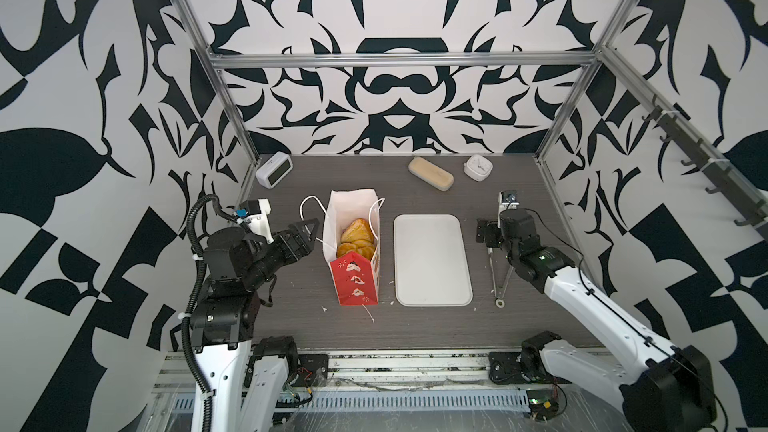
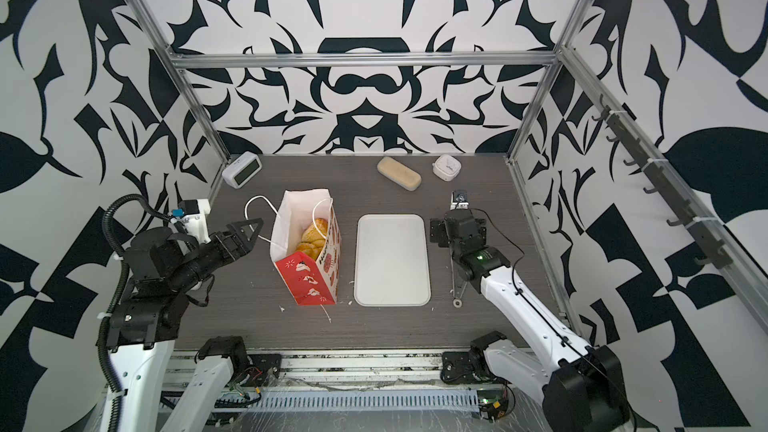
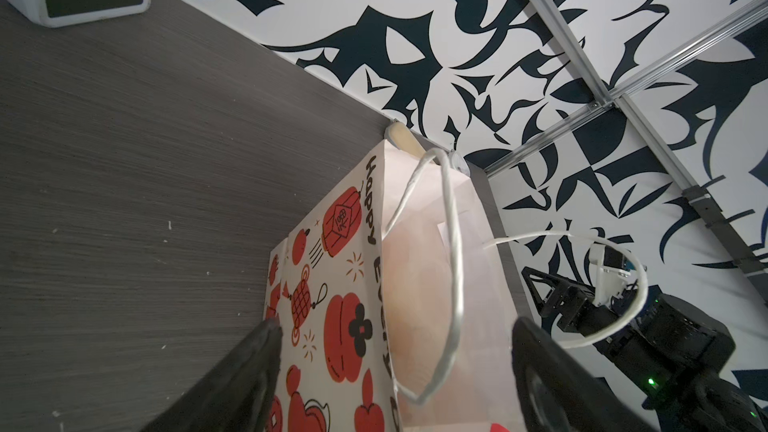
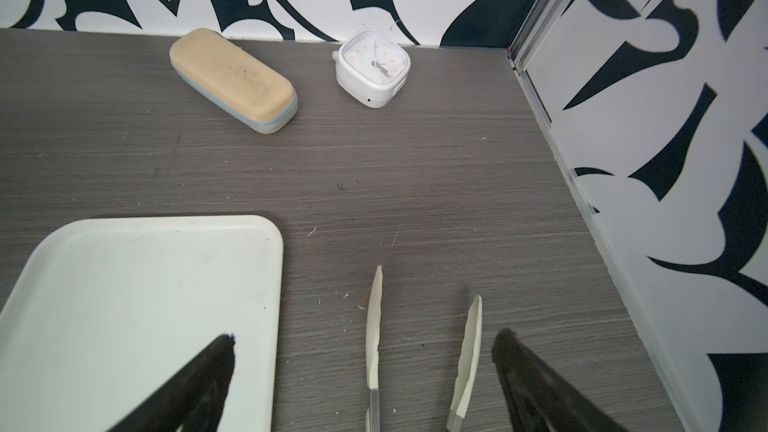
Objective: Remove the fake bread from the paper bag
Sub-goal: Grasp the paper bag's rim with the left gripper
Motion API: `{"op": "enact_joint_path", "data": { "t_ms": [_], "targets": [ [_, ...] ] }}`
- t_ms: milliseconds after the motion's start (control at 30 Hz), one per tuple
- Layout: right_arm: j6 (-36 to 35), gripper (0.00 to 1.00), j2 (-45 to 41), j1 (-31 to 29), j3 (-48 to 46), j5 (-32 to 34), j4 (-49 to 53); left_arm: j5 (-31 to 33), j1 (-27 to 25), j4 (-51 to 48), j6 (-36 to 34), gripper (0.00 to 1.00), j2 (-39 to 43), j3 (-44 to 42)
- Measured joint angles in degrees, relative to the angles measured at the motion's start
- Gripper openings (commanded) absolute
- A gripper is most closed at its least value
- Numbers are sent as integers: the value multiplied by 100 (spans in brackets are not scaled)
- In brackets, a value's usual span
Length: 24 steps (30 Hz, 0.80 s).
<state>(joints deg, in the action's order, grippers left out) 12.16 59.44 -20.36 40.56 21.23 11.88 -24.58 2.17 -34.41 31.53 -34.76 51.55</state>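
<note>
1. Two arms were in both top views, one on each side of the grey table (image 1: 291, 326).
2. We saw the paper bag (image 1: 355, 280) (image 2: 305, 280) upright left of centre, mouth open, red end panel facing the near edge.
3. The fake bread (image 1: 356, 236) (image 2: 313, 238) sat inside the bag. We could see at least two golden pieces low against the white lining, and could not count more.
4. One white cord handle (image 1: 309, 205) looped out over the bag's left side.
5. The left gripper (image 1: 309, 238) (image 3: 397, 326) was just beside the bag's left wall with its jaws wide apart and nothing clamped. In the left wrist view the printed bag wall and a cord loop (image 3: 453, 263) showed between the fingers. We could not tell whether anything touched.
6. The white tray (image 1: 432, 259) (image 4: 124, 284) lay flat just right of the bag, apart from it.
7. The right gripper (image 4: 365, 338) hung over the tongs (image 1: 494, 280) (image 4: 374, 347), which lay right of the tray. Its jaws were spread wide, both tong tips showed between the fingers, and it gripped nothing.
8. Along the back edge we noted a digital clock (image 1: 274, 170) in the left corner, a beige case (image 1: 430, 173) and a white analog clock (image 1: 478, 167) near it.
</note>
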Motion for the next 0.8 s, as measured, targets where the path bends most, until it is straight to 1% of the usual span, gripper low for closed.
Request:
{"op": "enact_joint_path", "data": {
  "t_ms": [200, 233, 300, 400, 467, 533, 667, 800],
  "targets": [
    [103, 99, 42, 0, -81, -109, -7, -125, -92, 149, 17, 86, -428, -76],
    [107, 99, 50, 0, -98, -111, -4, -122, -162, 177, 15, 82, -540, -76],
    [125, 99, 70, 0, -140, -118, -11, -37, -378, 210, 0, 81, -715, -76],
    [129, 99, 116, 0, -195, -131, -11, 306, -918, 225, -31, 78, -964, -74],
    [131, 99, 164, 2, -201, -138, -13, 651, -1281, 223, -52, 77, -1097, -63],
    [129, 99, 205, 2, -205, -153, -15, 1012, -1565, 221, -79, 74, -1233, -35],
    [129, 99, 238, 2, -234, -173, -15, 1519, -1749, 219, -96, 67, -1381, -24],
    [131, 99, 238, 0, -282, -190, -22, 1775, -1786, 227, -68, 60, -1449, -9]
  ]
}}
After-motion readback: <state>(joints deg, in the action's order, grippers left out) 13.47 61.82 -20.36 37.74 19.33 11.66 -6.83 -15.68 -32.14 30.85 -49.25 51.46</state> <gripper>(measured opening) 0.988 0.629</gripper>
